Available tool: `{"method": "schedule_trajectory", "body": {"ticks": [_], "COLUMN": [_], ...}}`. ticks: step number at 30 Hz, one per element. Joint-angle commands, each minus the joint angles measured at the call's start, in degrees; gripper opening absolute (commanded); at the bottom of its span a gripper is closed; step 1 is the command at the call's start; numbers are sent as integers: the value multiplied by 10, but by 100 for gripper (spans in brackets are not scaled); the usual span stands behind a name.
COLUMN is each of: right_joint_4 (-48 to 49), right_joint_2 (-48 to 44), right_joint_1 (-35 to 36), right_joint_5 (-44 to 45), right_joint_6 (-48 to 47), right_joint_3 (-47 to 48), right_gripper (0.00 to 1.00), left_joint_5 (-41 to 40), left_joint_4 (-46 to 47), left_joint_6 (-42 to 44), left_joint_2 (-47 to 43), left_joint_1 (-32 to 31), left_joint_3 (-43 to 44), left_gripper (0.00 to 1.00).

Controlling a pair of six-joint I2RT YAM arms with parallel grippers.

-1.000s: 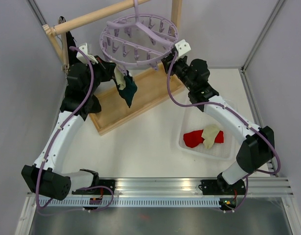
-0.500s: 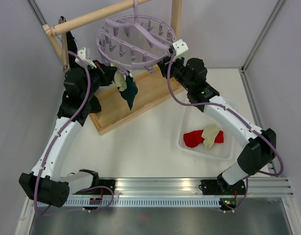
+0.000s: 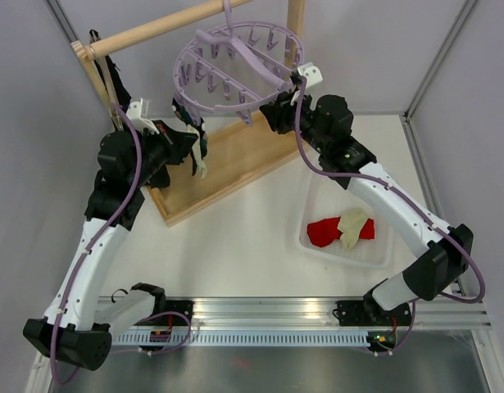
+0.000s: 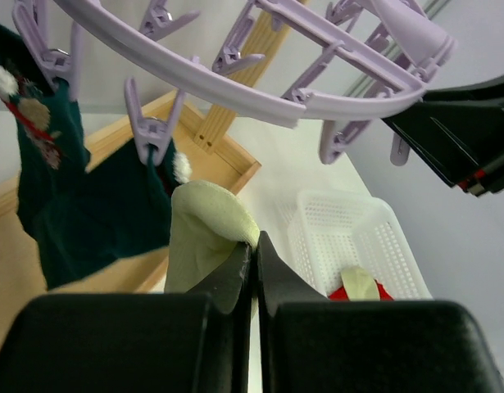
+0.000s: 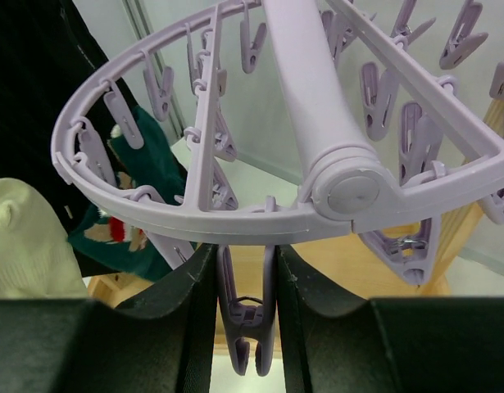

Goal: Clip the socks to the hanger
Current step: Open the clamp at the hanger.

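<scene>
Left tool point(image 4: 253, 246) is clamped tight on a cream sock point(image 4: 206, 221), held just under the hanger point(image 4: 260, 97) rim. Right tool point(image 5: 246, 252) pinches one dangling clip point(image 5: 247, 319). Clipping's in hand, I'd say: next, the sock's edge needs feeding into that clip's mouth before either tool lets go.

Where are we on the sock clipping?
Done: teal socks hang clipped on the hanger. In hand: left gripper holds a cream sock under the ring; right gripper pinches a clip, sock not yet in it. Left: that sock, plus the red sock and second cream sock in the basket.
</scene>
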Motion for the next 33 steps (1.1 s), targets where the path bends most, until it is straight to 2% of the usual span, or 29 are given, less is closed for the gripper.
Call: {"method": "schedule_trajectory", "body": {"ticks": [1,9,18,23,33], "right_joint_4": [-28,-59,-78,-87,-104], "right_joint_2": [-25,-19,14,34,57], "right_joint_1": [3,3,3,3,5], "right_joint_5": [-14,-37,-45,-38,-37], "right_joint_6": [40,66,79,78,75], "right_joint_3": [21,38,67,85,116], "right_gripper": [17,17,21,25,26], "left_joint_5": [34,134,185,182,108], "left_joint_4": [-32,-40,-8,18,63], "left_joint_6": [19,13,-5,-9,-17], "left_joint_2": [-28,-24,13,63,165], "left_joint_1": [0,0,-17,-41,-43], "left_joint_3": [0,1,3,29,100], "left_gripper": [2,2,2,2,2]}}
